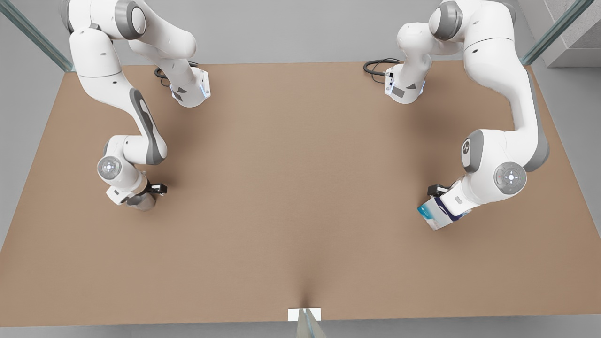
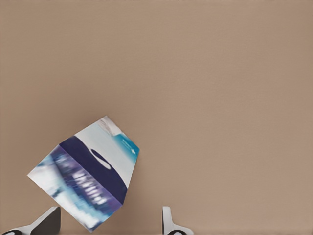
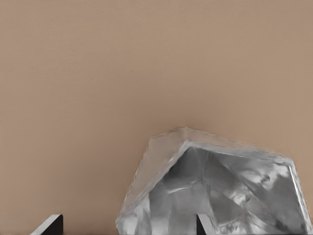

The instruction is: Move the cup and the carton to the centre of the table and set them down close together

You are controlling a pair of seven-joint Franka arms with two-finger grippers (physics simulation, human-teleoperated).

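Brown matte table stretches between two arms working at opposite ends, with its centre well apart from both. In the front view, the left gripper sits at the front view's right, low over the carton; its wrist view shows the two fingers spread wide, the carton lying tilted between them and nearer one finger, its dark blue band running slantwise to the line between the fingertips. It is not yet clamped, by my reading. The right gripper is at the front view's left, down at the cup; its wrist view shows the cup just ahead of the parted fingers, offset toward one of them. Each arm is nearer its own object.
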